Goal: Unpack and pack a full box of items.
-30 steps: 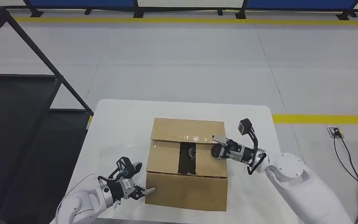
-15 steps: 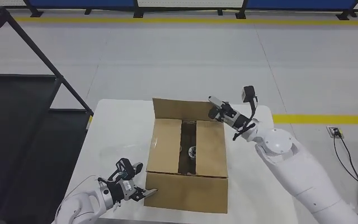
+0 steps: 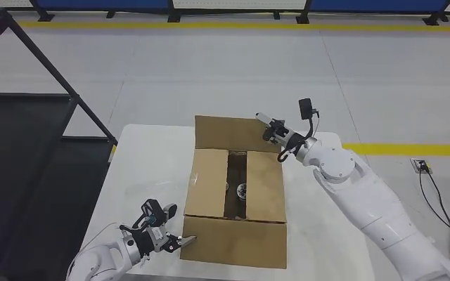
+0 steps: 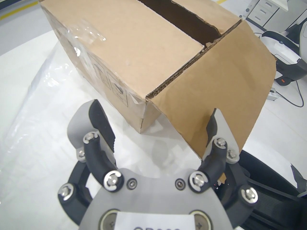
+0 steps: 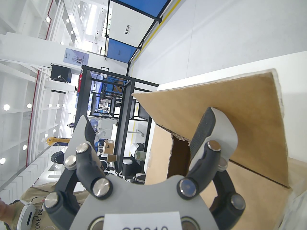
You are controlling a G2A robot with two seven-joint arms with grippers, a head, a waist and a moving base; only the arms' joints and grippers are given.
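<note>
A brown cardboard box (image 3: 208, 184) stands in the middle of the white table (image 3: 148, 165). Its two inner flaps lie nearly flat, with a dark gap (image 3: 237, 184) between them and a small item (image 3: 242, 188) visible inside. The far flap (image 3: 228, 133) stands raised; the near flap (image 3: 235, 242) hangs down the front. My right gripper (image 3: 266, 127) is open at the far flap's right corner, and one finger (image 5: 203, 128) lies against that flap (image 5: 239, 111). My left gripper (image 3: 185, 240) is open low at the near-left corner, one finger (image 4: 212, 125) at the hanging flap's edge (image 4: 215, 82).
A black metal frame (image 3: 49, 77) stands to the left of the table. Clear plastic film (image 4: 36, 101) lies on the tabletop beside the box. The table's left strip and far edge are bare. A yellow floor line (image 3: 394, 149) runs to the right.
My right gripper went from the box's right inner flap up to the far edge, and the far flap swung from flat to raised. The left gripper barely shifted.
</note>
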